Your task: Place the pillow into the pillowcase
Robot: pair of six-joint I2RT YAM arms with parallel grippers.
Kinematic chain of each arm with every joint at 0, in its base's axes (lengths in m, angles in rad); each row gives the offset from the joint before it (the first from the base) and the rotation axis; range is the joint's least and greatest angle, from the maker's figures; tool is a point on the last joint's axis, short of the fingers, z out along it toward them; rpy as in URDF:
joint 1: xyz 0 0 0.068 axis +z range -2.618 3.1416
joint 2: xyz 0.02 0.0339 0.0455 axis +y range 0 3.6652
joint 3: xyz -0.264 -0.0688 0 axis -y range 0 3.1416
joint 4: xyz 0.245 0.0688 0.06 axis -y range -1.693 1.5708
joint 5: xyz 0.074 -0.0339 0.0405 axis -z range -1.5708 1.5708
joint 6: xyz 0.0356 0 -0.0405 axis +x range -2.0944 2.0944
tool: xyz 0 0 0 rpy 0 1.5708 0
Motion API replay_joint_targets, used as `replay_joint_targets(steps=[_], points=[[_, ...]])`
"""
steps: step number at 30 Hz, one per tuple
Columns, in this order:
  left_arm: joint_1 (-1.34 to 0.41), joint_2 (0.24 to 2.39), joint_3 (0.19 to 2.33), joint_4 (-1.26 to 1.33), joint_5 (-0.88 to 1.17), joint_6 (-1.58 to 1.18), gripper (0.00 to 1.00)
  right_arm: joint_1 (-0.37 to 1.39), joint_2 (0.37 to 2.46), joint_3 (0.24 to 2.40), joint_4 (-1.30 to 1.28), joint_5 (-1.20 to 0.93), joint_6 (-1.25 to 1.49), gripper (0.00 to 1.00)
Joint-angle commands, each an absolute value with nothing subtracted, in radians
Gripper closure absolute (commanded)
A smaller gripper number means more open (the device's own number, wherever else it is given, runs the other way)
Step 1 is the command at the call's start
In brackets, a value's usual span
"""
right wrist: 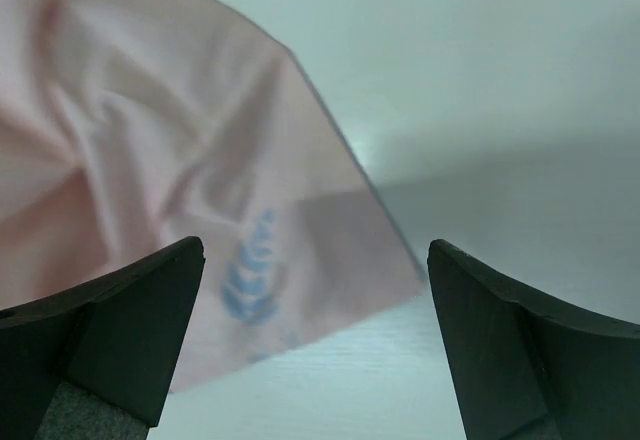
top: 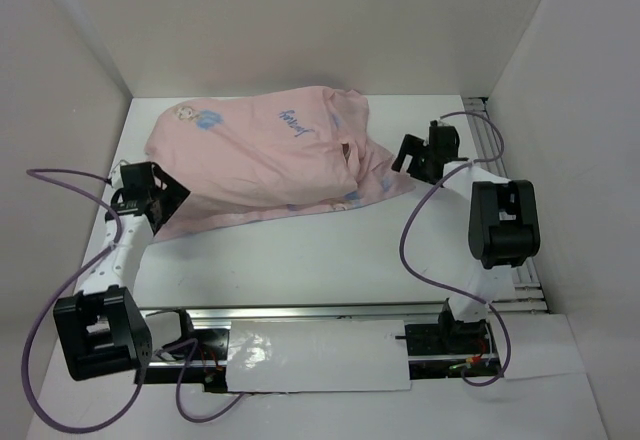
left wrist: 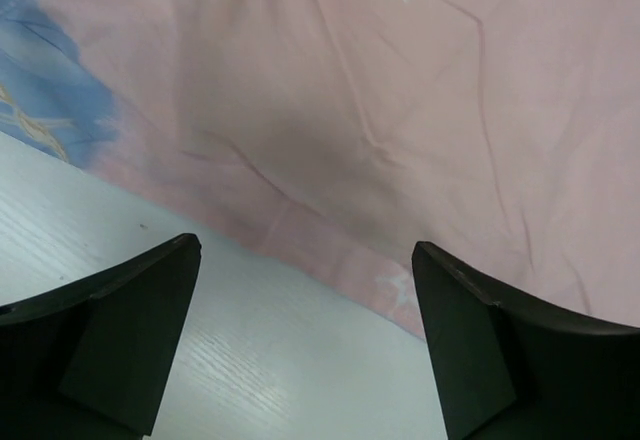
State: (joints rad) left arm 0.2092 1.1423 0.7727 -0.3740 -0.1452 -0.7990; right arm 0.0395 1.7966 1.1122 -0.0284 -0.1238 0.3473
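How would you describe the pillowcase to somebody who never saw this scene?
On the white table, look between the left gripper and the right gripper. The pillowcase is the big, bulging pale pink cloth with small blue prints. Its neighbours are hard and black; only it is pink.

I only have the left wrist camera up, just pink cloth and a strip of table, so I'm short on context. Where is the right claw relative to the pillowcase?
Observer: The right claw is at the right end of the pillowcase, over its near corner. It is open and gripping nothing.
Operator: Is the pillow lying outside anywhere?
Observer: No white pillow shows on the table. The pillowcase is puffed into a mound, so the pillow is probably inside it.
Operator: Where on that mound is my left claw?
Observer: The left claw is at the mound's near-left corner, right by the cloth's edge.
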Motion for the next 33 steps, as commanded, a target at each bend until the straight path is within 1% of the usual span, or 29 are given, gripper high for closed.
replay_joint_targets(steps=[1, 6, 9, 11, 17, 20, 22, 23, 25, 27, 28, 29, 30, 32, 33], points=[[0.264, 1.230, 0.819, -0.324, -0.222, -0.790, 0.00, 0.019, 1.736, 1.048, -0.065, -0.067, 0.350, 0.00], [0.310, 1.305, 0.853, -0.296, -0.232, -0.781, 0.01, 0.008, 1.756, 1.048, -0.055, -0.112, 0.350, 0.00], [0.321, 1.350, 0.853, -0.198, -0.161, -0.752, 0.01, 0.008, 1.790, 1.037, -0.019, -0.190, 0.360, 0.00], [0.321, 1.382, 0.853, -0.155, -0.083, -0.721, 0.04, 0.008, 1.812, 1.051, -0.018, -0.202, 0.360, 0.00], [0.219, 1.523, 0.862, -0.089, -0.031, -0.710, 0.06, 0.049, 1.858, 1.071, -0.038, -0.190, 0.360, 0.00], [0.149, 1.591, 0.910, -0.089, -0.031, -0.680, 0.07, 0.069, 1.897, 1.109, -0.038, -0.199, 0.335, 0.00], [0.121, 1.615, 0.939, -0.098, -0.041, -0.669, 0.08, 0.097, 1.910, 1.130, -0.061, -0.187, 0.325, 0.03], [0.109, 1.624, 0.939, -0.098, -0.054, -0.669, 0.08, 0.112, 1.910, 1.131, -0.061, -0.178, 0.325, 0.06], [0.087, 1.637, 0.953, -0.107, -0.072, -0.669, 0.08, 0.124, 1.910, 1.140, -0.061, -0.144, 0.325, 0.18], [0.077, 1.646, 0.963, -0.107, -0.072, -0.669, 0.10, 0.135, 1.910, 1.140, -0.061, -0.098, 0.336, 0.24], [0.077, 1.646, 0.963, -0.107, -0.063, -0.669, 0.10, 0.135, 1.910, 1.140, -0.052, -0.071, 0.350, 0.30], [0.077, 1.646, 0.963, -0.107, -0.063, -0.669, 0.10, 0.135, 1.898, 1.131, -0.052, -0.007, 0.377, 0.44], [0.077, 1.646, 0.963, -0.107, -0.063, -0.669, 0.10, 0.135, 1.898, 1.131, -0.052, 0.032, 0.393, 0.47], [0.077, 1.637, 0.963, -0.107, -0.072, -0.660, 0.10, 0.126, 1.898, 1.131, -0.081, 0.112, 0.420, 0.47], [0.077, 1.637, 0.963, -0.118, -0.081, -0.660, 0.10, 0.114, 1.898, 1.143, -0.093, 0.112, 0.420, 0.42]])
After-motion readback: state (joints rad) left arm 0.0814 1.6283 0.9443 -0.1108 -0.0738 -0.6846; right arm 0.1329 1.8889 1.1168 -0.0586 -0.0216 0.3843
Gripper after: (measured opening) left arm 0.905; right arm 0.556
